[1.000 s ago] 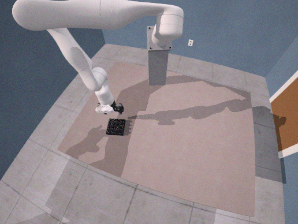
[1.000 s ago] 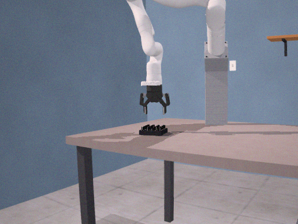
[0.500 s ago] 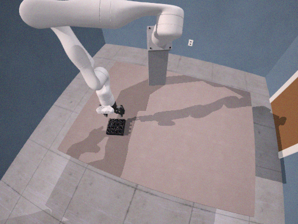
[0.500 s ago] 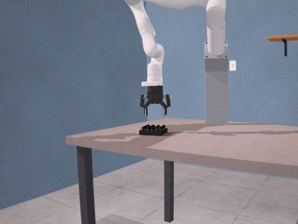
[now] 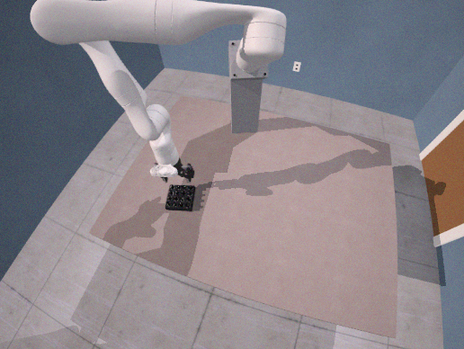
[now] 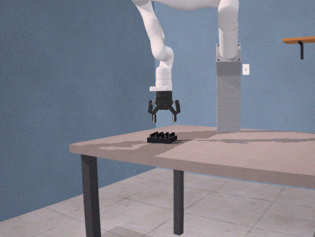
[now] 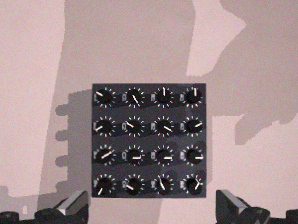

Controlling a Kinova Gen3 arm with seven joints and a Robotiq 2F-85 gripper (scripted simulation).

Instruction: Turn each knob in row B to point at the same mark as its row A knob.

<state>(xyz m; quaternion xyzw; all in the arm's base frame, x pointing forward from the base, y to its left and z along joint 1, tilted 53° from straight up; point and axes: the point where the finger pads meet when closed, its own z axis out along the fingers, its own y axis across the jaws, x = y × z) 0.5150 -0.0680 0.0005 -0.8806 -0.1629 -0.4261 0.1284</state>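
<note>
The knob box (image 5: 179, 198) (image 6: 162, 138) (image 7: 148, 141) is a black square block with four rows of four black knobs, each with a white line. It stands flat on the table (image 5: 292, 225) (image 6: 244, 153) near the left edge. In the wrist view it fills the middle, and small pale name patches sit to the left of each knob. The lines point in various directions. My gripper (image 5: 177, 179) (image 6: 164, 120) (image 7: 151, 205) is open and empty. It hangs point-down a short way above the box, touching no knob. Its two fingertips show at the bottom corners of the wrist view.
The arm's grey pedestal (image 5: 245, 103) (image 6: 228, 98) stands at the back of the table. An orange shelf (image 5: 445, 189) (image 6: 297, 40) is on the right wall, far from the box. The table's left edge is close to the box.
</note>
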